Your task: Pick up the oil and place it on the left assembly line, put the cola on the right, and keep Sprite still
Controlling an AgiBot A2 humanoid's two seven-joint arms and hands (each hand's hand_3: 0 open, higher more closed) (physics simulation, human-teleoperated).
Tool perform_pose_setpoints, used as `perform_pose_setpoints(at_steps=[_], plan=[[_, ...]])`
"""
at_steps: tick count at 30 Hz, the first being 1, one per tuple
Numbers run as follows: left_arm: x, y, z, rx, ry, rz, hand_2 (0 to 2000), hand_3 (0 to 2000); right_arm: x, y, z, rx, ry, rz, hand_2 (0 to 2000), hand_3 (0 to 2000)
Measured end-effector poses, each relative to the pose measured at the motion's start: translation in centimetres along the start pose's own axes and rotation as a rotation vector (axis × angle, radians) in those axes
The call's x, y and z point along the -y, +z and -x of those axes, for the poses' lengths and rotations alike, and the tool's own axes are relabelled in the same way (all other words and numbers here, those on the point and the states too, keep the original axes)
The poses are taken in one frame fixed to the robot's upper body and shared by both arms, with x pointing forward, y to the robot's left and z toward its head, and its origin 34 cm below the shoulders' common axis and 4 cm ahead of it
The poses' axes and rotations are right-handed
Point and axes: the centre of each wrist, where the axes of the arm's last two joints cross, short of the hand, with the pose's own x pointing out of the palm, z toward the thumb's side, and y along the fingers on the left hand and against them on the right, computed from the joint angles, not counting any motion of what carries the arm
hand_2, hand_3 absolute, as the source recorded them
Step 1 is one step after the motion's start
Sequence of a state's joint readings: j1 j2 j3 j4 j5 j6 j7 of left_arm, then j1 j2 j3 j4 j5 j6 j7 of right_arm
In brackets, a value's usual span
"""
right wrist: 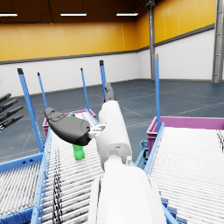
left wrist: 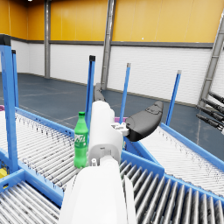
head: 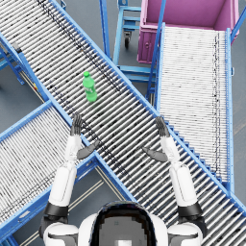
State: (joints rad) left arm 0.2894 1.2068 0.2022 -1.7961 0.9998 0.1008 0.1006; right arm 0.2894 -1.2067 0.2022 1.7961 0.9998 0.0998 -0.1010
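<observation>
A green Sprite bottle (head: 89, 87) stands upright on the rollers of the middle conveyor (head: 120, 120), also seen as the Sprite bottle (left wrist: 80, 141) in the left wrist view and partly hidden behind the thumb as the Sprite bottle (right wrist: 78, 151) in the right wrist view. My left hand (head: 79, 137) hovers over the conveyor's near-left edge, fingers spread, holding nothing. My right hand (head: 160, 139) hovers at the same height to the right, also spread and empty. Both hands are well short of the bottle. No oil or cola bottle is in view.
The left assembly line (head: 29, 153) runs at the lower left and the right assembly line (head: 192, 96) along the right, each with blue rails. A pink bin (head: 192, 19) stands at the far end of the right line. Blue posts (left wrist: 90, 92) rise beside the rollers.
</observation>
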Motion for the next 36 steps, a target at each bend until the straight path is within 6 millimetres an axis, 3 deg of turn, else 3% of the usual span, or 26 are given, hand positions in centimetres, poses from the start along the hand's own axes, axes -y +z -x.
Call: perform_pose_setpoints(at_steps=[36], plan=[[0.00, 0.00, 0.00, 0.000, 0.000, 0.000, 0, 0, 0.00, 0.00, 0.00, 0.000, 0.000, 0.000, 0, 0]])
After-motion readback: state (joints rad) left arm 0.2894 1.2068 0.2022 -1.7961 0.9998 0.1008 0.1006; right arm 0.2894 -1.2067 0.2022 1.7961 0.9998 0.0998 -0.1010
